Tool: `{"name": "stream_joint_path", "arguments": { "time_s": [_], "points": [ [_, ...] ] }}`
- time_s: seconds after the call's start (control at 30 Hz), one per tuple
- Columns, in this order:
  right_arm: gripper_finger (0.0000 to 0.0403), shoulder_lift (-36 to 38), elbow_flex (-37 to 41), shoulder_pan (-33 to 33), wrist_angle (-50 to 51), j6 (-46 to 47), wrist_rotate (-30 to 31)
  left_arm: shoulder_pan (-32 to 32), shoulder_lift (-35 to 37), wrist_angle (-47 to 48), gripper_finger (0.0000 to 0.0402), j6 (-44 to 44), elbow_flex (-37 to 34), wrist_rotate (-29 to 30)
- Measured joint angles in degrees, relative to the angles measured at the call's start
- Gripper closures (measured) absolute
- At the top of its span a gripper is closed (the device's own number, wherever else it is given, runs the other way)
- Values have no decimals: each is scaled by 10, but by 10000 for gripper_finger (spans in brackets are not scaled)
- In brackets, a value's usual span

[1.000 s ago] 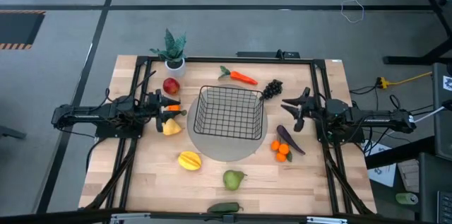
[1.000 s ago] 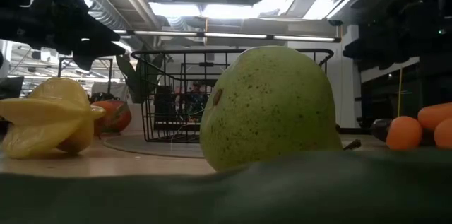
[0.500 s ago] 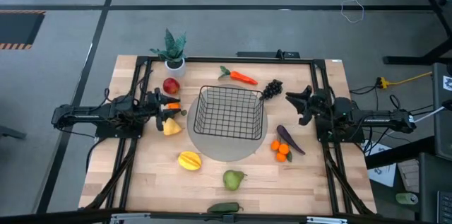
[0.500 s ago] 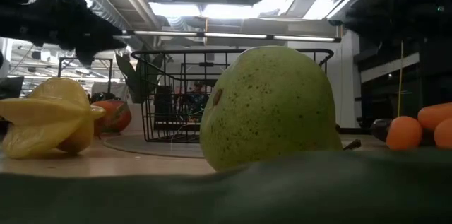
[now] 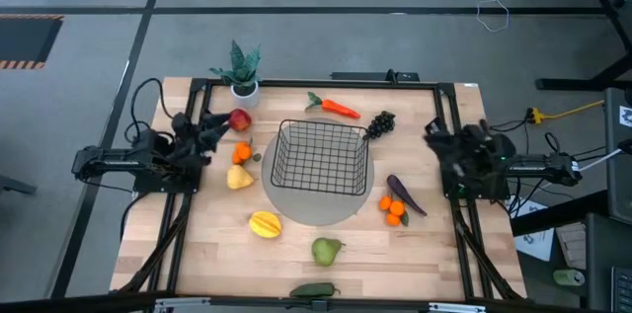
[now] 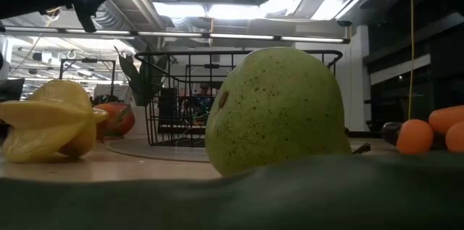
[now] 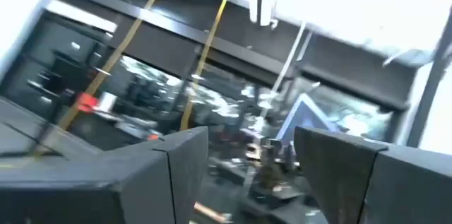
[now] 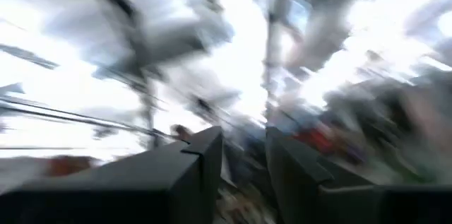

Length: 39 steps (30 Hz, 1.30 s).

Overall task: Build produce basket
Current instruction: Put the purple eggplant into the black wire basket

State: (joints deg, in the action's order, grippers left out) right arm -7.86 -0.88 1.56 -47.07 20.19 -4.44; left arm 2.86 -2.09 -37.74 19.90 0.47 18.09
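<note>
Both arms pulled back | basket seemingly empty | left end effector open

Two dark, near-black arms here, chunky at the joints, black cables looping off the left arm. The right arm matches. Each tool ends in two flat, square-cut, matte dark fingers.

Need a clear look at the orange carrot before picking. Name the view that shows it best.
The high view: the orange carrot lies whole and unobstructed behind the black wire-mesh basket. The low view hides it; both wrist views face the room.
</note>
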Motion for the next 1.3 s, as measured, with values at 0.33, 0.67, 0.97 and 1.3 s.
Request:
{"name": "stream_joint_path", "arguments": {
  "time_s": [0.33, 0.67, 0.97, 1.3],
  "points": [
    [292, -39, -248, 0, 465, -83, -8, 0, 0, 15, 199, 66, 0, -119],
    [292, -247, -403, 0, 955, 237, 57, 0, 0, 81, 199, 23, 0, -100],
    [292, -385, -354, -44, 994, 399, -103, 0, 0, 111, 199, -6, 0, -65],
    [292, -490, -343, -125, 991, 487, -3, 0, 0, 112, 199, -41, 0, -8]
  ]
}}
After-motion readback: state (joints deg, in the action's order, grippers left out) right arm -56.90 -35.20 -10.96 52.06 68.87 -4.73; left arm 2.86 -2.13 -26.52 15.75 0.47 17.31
